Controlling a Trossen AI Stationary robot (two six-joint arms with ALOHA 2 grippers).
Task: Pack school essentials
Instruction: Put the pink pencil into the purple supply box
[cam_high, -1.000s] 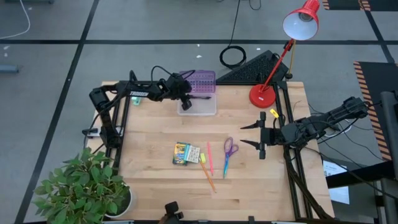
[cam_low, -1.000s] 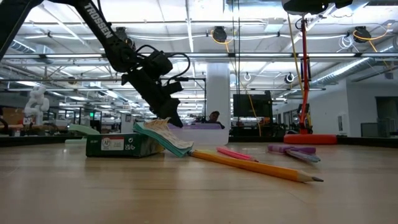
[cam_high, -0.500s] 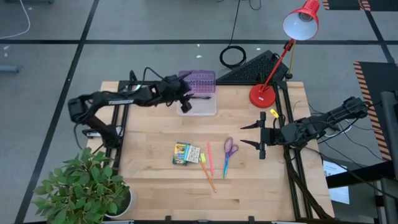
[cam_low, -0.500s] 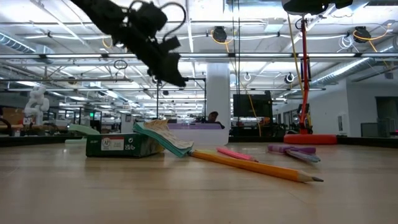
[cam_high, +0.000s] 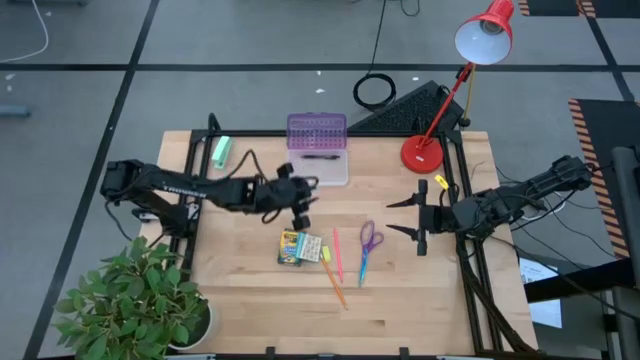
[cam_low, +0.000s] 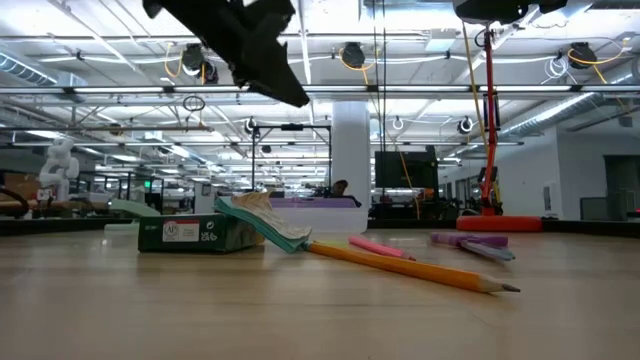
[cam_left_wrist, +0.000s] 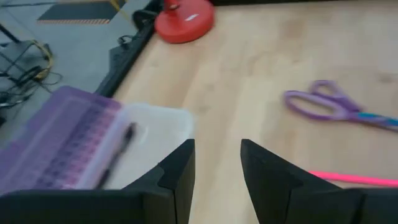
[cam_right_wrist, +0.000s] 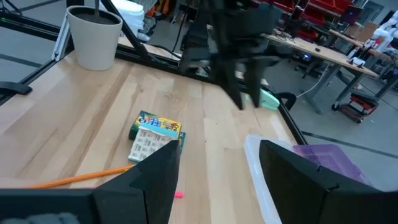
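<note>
High view, wooden surface (cam_high: 250, 300), front to back: orange pencil (cam_high: 335, 285); yellow-green crayon box (cam_high: 292, 246), pink pen (cam_high: 338, 253), purple-handled scissors (cam_high: 370, 240) in a row. Left gripper (cam_high: 298, 213) hangs just behind the crayon box, jaws slightly parted, empty. Right gripper (cam_high: 400, 218) waits at the right edge, jaws wide, empty. Rearmost: clear plastic box with purple lid (cam_high: 318, 150), black pen (cam_high: 320, 156) inside.

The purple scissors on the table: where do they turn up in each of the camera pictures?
High view: the purple scissors lie right of centre, beside the pink pencil.
Low view: at the right, flat on the wood, behind the orange pencil.
Left wrist view: upper right, beyond the left gripper.
Right wrist view: not in it.
Shared landmark: the clear box with purple lid.
</note>
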